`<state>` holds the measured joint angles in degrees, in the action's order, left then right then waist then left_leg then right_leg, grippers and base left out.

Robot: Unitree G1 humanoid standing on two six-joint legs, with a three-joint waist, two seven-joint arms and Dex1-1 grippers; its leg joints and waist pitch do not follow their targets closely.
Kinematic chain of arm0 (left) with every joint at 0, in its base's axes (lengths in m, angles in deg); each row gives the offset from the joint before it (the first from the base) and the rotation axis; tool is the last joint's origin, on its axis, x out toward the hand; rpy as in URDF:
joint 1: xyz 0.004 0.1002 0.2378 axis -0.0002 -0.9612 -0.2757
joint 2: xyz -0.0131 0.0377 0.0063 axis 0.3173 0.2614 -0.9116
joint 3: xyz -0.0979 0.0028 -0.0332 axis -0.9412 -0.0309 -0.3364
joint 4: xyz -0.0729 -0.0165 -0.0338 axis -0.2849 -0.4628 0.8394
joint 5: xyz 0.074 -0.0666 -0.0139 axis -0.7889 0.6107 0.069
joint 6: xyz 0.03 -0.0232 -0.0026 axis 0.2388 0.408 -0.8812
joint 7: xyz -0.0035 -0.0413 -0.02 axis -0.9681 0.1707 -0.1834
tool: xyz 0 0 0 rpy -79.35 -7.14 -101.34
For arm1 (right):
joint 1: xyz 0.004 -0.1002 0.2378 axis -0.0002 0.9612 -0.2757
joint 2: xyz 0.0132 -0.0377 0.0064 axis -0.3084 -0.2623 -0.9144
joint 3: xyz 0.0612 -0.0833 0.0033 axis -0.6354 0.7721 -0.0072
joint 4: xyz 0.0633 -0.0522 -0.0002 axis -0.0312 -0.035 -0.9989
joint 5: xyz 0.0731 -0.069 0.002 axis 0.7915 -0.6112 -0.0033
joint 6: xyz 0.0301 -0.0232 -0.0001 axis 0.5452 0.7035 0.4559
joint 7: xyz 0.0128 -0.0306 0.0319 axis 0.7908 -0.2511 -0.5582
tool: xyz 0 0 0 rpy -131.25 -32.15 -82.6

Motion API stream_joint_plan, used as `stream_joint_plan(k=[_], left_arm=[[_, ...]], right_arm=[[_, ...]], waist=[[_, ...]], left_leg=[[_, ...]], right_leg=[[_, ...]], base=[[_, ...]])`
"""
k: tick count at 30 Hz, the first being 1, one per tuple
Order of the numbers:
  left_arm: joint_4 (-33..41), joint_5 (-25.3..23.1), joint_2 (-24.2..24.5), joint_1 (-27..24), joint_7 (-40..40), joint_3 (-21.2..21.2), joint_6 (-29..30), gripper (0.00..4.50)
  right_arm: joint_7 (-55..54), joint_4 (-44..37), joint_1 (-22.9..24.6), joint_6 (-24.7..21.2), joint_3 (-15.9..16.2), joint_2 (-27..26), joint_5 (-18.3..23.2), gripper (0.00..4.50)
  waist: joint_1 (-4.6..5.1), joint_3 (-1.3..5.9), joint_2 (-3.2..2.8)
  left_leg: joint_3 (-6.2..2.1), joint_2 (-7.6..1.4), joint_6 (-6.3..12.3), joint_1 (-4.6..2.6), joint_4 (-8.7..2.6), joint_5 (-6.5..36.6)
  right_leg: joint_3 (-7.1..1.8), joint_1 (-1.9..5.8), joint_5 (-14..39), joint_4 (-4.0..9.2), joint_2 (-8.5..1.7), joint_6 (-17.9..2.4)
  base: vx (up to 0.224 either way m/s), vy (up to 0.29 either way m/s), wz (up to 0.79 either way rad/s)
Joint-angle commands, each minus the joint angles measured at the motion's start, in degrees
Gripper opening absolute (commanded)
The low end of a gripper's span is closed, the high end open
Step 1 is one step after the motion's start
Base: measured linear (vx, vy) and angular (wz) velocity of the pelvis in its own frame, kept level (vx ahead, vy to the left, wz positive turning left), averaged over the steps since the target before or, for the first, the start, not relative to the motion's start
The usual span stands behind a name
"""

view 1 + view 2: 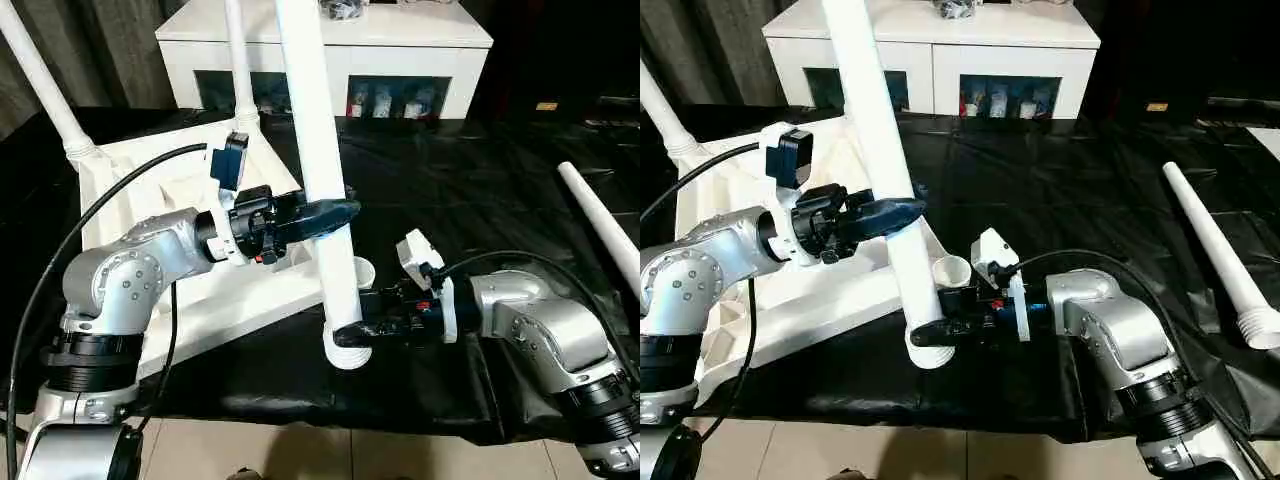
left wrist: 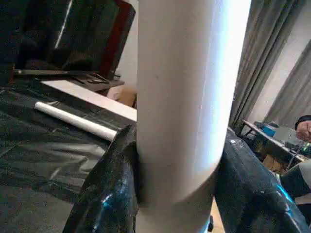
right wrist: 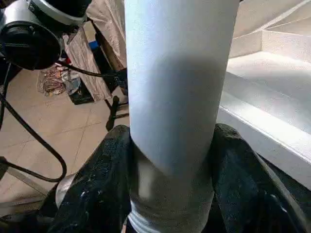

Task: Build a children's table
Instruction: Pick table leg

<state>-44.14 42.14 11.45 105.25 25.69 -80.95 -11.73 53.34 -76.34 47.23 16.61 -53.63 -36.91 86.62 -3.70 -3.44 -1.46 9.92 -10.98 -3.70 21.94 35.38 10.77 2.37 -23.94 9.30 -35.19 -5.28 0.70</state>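
The children's table top (image 1: pixel 280 288) lies upside down on the left, ribbed side up, with two white legs (image 1: pixel 40 80) (image 1: pixel 238 60) standing in its far corners. A third leg (image 1: pixel 315 130) stands nearly upright, held by both grippers. My left gripper (image 1: pixel 335 212) is shut on its middle, one black finger (image 2: pixel 112 184) pressed against each side. My right gripper (image 1: pixel 345 330) is shut on it just above the ribbed lower end, which hangs beside the near corner socket (image 1: pixel 362 272), over the black cover. A fourth leg (image 1: pixel 1215 245) lies loose at the right.
The black-covered work table (image 1: pixel 450 180) ends close to my body, with tiled floor below its front edge. A white cabinet (image 1: pixel 330 50) with glass doors stands behind it. Black cables loop from my left arm.
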Motion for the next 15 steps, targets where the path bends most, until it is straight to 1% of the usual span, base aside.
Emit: stream_joint_plan(k=[1,2,3,4,5,6,8,9,10,12,14,15], left_arm=[[-0.5,0.1,0.22,0.5,0.51,0.73,0.4,1.83],[-0.66,-0.1,0.09,0.51,-0.08,0.56,0.05,1.82],[-0.66,-0.1,0.09,0.51,-0.08,0.56,0.05,1.82],[-0.93,-0.56,-0.34,0.59,-1.36,0.18,-0.56,1.82],[-1.06,-0.83,-0.57,0.64,-1.98,-0.02,-0.86,1.82],[-1.28,-1.69,-1.42,0.79,-4.22,-0.62,-1.89,1.82],[-1.14,-2.95,-2.64,0.93,-7.33,-1.32,-3.37,1.82],[-0.79,-3.15,-3.26,0.96,-8.85,-1.81,-3.71,1.82],[-0.49,-3.28,-3.72,0.99,-10.01,-2.16,-3.98,1.82],[-0.16,-4.62,-4.9,1.37,-13.71,-3.02,-5.51,1.8],[-0.29,-5.94,-5.51,1.91,-16.66,-3.46,-6.33,1.8],[-0.68,-7.49,-6.2,2.75,-20.14,-3.87,-7.08,1.8]], right_arm=[[-0.19,-0.43,-1.31,2.42,-0.47,0.13,-0.74,1.94],[-1.03,-0.34,-1.26,3.99,-0.66,-0.26,-1.58,1.94],[-1.03,-0.34,-1.26,3.99,-0.66,-0.26,-1.58,1.94],[-1.97,0.14,-1.51,4.43,-1.09,-1.0,-1.7,1.94],[-2.39,0.39,-1.64,4.52,-1.32,-1.37,-1.69,1.94],[-3.45,0.82,-1.99,4.5,-1.87,-2.05,-1.66,2.63],[-4.99,1.27,-2.52,3.89,-2.84,-2.93,-1.3,2.63],[-5.48,1.29,-2.66,4.0,-3.1,-3.16,-1.33,2.73],[-5.97,1.33,-2.76,4.3,-3.3,-3.35,-1.5,2.85],[-9.39,2.12,-3.35,5.87,-4.19,-4.4,-3.02,3.03],[-12.9,3.43,-4.22,6.71,-5.11,-5.67,-4.18,3.15],[-15.42,4.59,-5.32,6.01,-6.21,-6.87,-4.21,3.2]], waist=[[-0.2,4.38,0.07],[-0.2,4.41,0.03],[-0.18,4.41,0.07],[-0.2,4.42,-0.08],[-0.13,4.4,-0.02],[-0.12,4.42,0.02],[-0.07,4.39,0.06],[-0.09,4.44,0.17],[-0.14,4.44,0.16],[-0.09,4.36,0.29],[-0.09,4.42,0.24],[0.16,4.47,0.29]], left_leg=[[-0.07,-1.15,0.83,-0.92,-4.37,10.9],[-0.07,-1.15,0.77,-0.9,-4.35,10.8],[-0.07,-1.17,0.7,-0.86,-4.35,10.73],[-0.08,-1.14,0.68,-0.89,-4.33,10.81],[-0.07,-1.14,0.7,-0.89,-4.34,10.92],[-0.07,-1.13,0.67,-0.84,-4.32,10.95],[-0.09,-1.25,0.54,-0.89,-4.33,11.18],[-0.12,-1.17,0.5,-0.84,-4.3,11.14],[-0.13,-1.18,0.43,-0.89,-4.33,11.07],[-0.09,-1.16,0.24,-0.85,-4.31,11.26],[-0.12,-1.15,0.23,-0.83,-4.32,10.87],[-0.12,-1.05,0.01,-0.84,-4.29,10.66]], right_leg=[[-1.44,3.36,9.72,3.26,-1.73,-15.08],[-1.42,3.37,9.53,3.26,-1.74,-15.1],[-1.42,3.34,9.37,3.26,-1.75,-15.11],[-1.43,3.34,9.33,3.25,-1.75,-15.14],[-1.41,3.33,9.26,3.25,-1.72,-15.25],[-1.41,3.37,9.28,3.26,-1.75,-15.26],[-1.42,3.33,9.47,3.33,-1.75,-15.11],[-1.42,3.48,9.95,3.27,-1.78,-14.71],[-1.39,3.44,10.16,3.31,-1.76,-14.56],[-1.43,3.35,11.11,3.49,-1.77,-13.93],[-1.42,3.34,11.19,3.53,-1.79,-13.66],[-1.35,3.25,11.0,3.52,-1.65,-13.57]], base=[[0.0,0.0,0.0],[0.0,0.0,0.0],[0.0,0.0,0.0],[0.0,0.0,0.0],[0.0,0.0,0.0],[0.0,0.0,0.0],[0.0,0.0,0.0],[0.0,0.0,0.0],[0.0,0.0,0.0],[0.0,0.0,0.0],[0.0,0.0,0.0],[0.0,0.0,0.0]])
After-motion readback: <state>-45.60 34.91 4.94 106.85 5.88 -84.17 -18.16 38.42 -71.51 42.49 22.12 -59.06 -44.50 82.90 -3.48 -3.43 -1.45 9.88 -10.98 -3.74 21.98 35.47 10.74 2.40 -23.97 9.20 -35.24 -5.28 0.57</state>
